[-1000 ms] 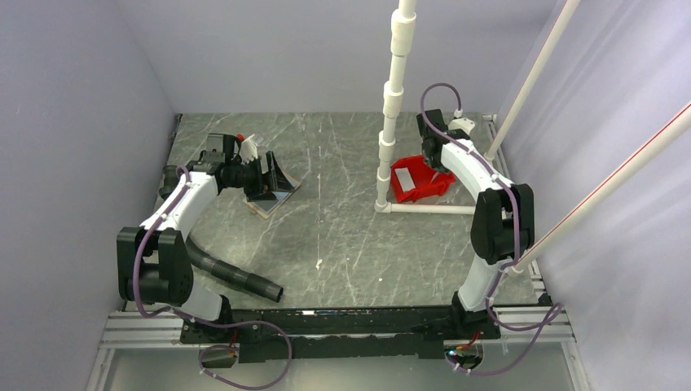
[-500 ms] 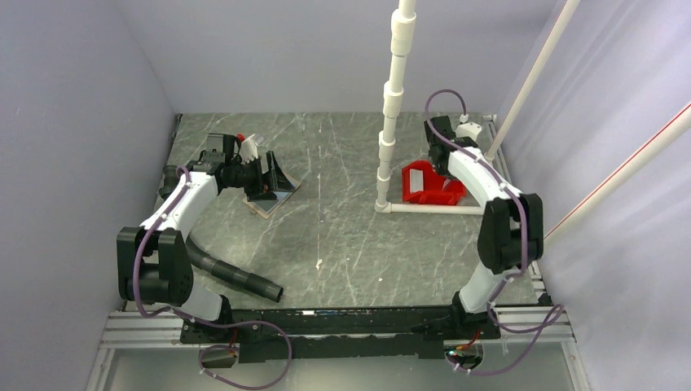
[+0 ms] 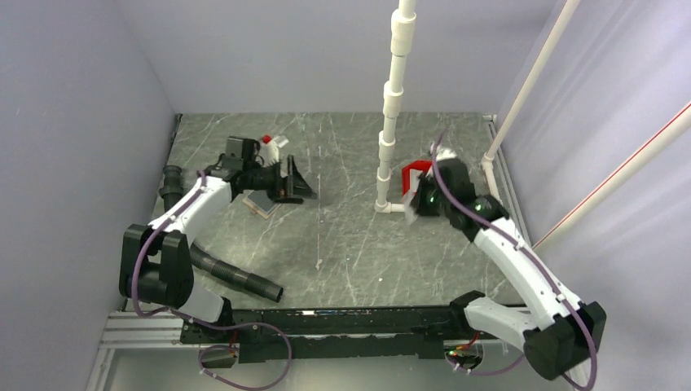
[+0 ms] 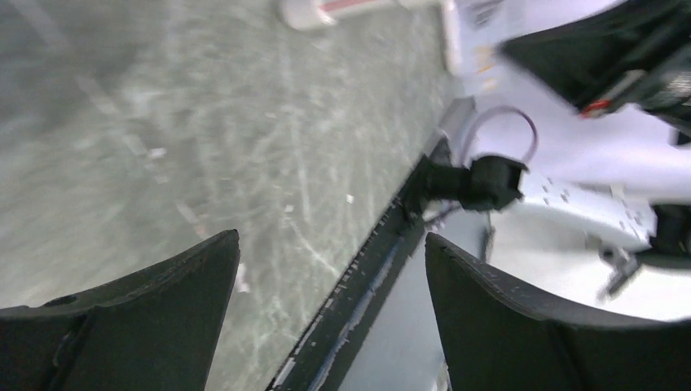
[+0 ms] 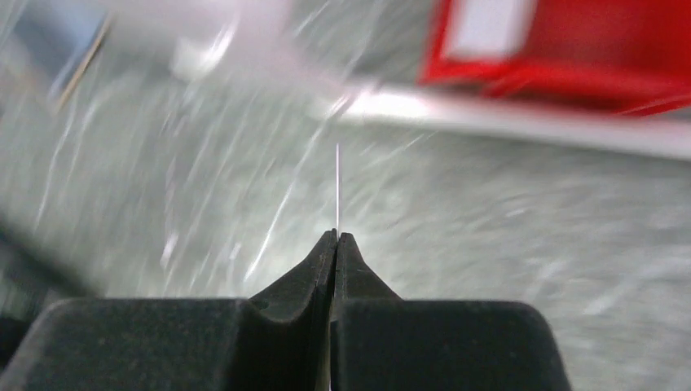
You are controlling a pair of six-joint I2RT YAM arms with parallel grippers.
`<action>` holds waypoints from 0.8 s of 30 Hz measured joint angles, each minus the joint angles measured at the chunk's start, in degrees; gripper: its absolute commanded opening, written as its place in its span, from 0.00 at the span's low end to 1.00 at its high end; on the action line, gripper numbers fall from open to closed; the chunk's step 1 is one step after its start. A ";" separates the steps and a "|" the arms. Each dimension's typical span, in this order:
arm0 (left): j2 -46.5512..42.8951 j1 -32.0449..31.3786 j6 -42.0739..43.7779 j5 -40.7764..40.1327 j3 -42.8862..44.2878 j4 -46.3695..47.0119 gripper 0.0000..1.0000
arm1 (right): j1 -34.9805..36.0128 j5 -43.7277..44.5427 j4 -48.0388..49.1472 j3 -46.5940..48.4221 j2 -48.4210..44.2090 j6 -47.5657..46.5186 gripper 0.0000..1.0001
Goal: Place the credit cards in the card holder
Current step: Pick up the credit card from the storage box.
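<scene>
The card holder (image 3: 261,204) lies open on the table at the left, tan-edged with a bluish-grey inside; it is a blur at the top left of the right wrist view (image 5: 63,42). My left gripper (image 3: 303,190) is open and empty, just right of the holder and clear of it; its jaws stand wide apart in the left wrist view (image 4: 330,244). My right gripper (image 3: 418,205) is shut on a credit card (image 5: 337,186), seen edge-on as a thin white line, held above the table in front of the red tray. Another card (image 5: 489,24) lies in that tray.
The red plastic tray (image 3: 412,169) sits behind my right gripper, next to a tall white pipe post (image 3: 390,122) with a foot pipe (image 5: 521,120) along the table. A black corrugated hose (image 3: 232,275) lies at the near left.
My right arm swung out of the red tray toward the table's middle, carrying a card. My left gripper moved a little right.
</scene>
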 measured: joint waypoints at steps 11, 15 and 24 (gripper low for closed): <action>-11.19 -16.83 -18.32 6.56 -15.87 34.51 0.93 | 9.03 -34.67 26.16 -17.70 -17.05 4.44 0.00; -16.15 -20.87 -23.15 3.67 -18.38 43.41 0.88 | 9.03 -38.27 36.37 -17.64 -16.20 8.74 0.00; -13.09 -24.72 -31.91 1.95 -18.34 58.49 0.47 | 9.42 -42.95 51.15 -18.21 -15.80 16.52 0.00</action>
